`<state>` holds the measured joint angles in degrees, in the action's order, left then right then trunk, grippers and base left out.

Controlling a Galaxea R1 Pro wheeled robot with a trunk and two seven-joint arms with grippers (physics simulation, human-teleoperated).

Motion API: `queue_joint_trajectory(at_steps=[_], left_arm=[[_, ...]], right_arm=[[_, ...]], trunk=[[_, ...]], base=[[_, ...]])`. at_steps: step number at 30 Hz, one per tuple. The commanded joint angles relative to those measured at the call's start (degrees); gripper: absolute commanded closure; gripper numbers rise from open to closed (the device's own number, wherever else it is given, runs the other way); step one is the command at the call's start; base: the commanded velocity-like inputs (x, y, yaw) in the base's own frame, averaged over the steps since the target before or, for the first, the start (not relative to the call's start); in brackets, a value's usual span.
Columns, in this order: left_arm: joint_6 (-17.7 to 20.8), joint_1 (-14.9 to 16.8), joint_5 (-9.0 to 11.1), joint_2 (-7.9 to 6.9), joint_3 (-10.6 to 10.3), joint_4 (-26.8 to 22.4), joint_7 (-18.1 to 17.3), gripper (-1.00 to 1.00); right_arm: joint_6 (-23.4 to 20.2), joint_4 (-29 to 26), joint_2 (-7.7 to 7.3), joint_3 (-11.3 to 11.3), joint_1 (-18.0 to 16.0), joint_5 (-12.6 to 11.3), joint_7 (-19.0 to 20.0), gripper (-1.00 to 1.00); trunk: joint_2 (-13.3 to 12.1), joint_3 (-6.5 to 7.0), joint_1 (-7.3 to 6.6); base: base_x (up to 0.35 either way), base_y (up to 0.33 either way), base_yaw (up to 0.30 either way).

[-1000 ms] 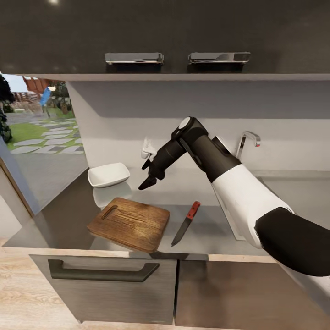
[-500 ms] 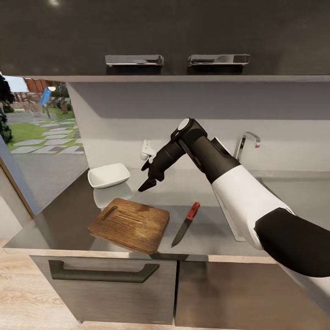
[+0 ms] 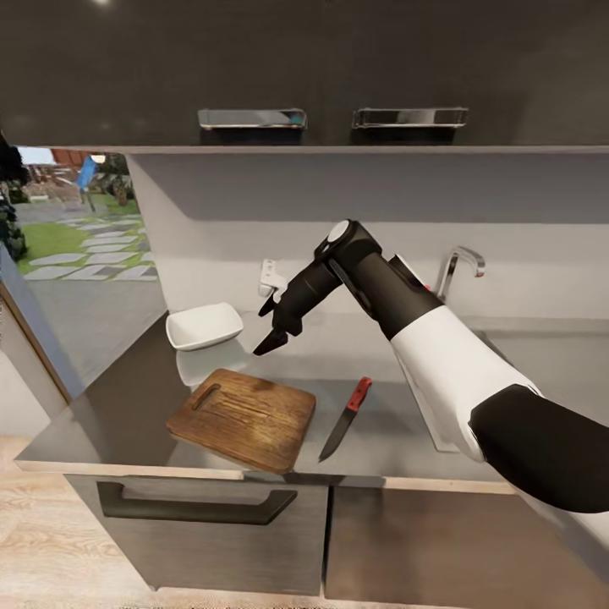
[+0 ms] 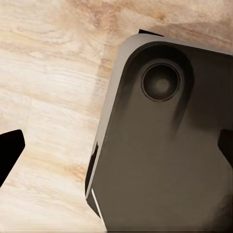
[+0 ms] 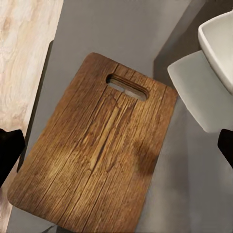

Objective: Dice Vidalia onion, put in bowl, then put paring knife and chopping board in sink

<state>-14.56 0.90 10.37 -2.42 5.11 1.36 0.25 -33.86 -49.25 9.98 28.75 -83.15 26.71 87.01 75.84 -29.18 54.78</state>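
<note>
Head view: the right arm reaches forward over the countertop point(image 3: 372, 423); its gripper point(image 3: 272, 326) hangs above the chopping board point(image 3: 243, 418), not touching it; fingers spread, nothing between them. The right wrist view looks straight down on the board point(image 5: 97, 160), with the dark fingertips point(image 5: 9, 150) at opposite edges of that picture, wide apart; the bowl's corner point(image 5: 218, 39) lies just beyond the board's handle slot. The board lies flat near the counter's front edge, its near corner slightly overhanging; the paring knife point(image 3: 346, 419) lies beside it, apart from it, red handle toward the wall. The sink point(image 3: 541, 372) is mostly hidden behind the arm; its tap point(image 3: 459, 266) stands at the rear. Left wrist view: left gripper point(image 4: 116, 145) spread, empty, over wooden floor point(image 4: 48, 97) and a dark rounded part point(image 4: 165, 145) I cannot identify.
</note>
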Motion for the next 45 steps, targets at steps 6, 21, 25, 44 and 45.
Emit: queue_joint_trajectory(at_steps=[6, 21, 25, 44, 45], left_arm=[[-0.29, 0.07, -0.17, 0.04, 0.43, 0.17, 0.01, -1.00], [-0.29, 0.07, -0.17, 0.09, 0.34, 0.47, 0.01, -1.00], [-0.29, 0.07, -0.17, 0.66, 0.34, 0.48, 0.01, -1.00], [-0.29, 0.07, -0.17, 0.93, 0.34, 0.82, 0.01, -1.00], [-0.29, 0.07, -0.17, 0.93, 0.35, 0.83, 0.01, -1.00]], right_arm=[[0.81, -0.05, 0.02, 3.98, 0.08, 0.34, 0.48, -1.00], [7.43, -0.05, 0.02, 8.57, 0.09, -4.07, 0.35, -1.00], [7.60, -0.05, 0.02, 8.59, 0.09, -4.57, 0.35, -1.00], [9.86, -0.05, 0.02, 12.46, 0.23, -10.36, -1.34, -1.00], [9.88, -0.05, 0.02, 12.51, 0.25, -10.36, -1.47, -1.00]], trunk=[[-2.39, 0.47, -1.33], [-8.40, 1.77, -4.62], [-10.01, 2.11, -5.50], [-17.63, 3.74, -9.67], [-18.03, 3.82, -9.89]], base=[[0.000, 0.000, 0.038], [0.000, 0.000, 0.001], [0.000, 0.000, 0.000], [0.000, 0.000, 0.000], [0.000, 0.000, 0.000]])
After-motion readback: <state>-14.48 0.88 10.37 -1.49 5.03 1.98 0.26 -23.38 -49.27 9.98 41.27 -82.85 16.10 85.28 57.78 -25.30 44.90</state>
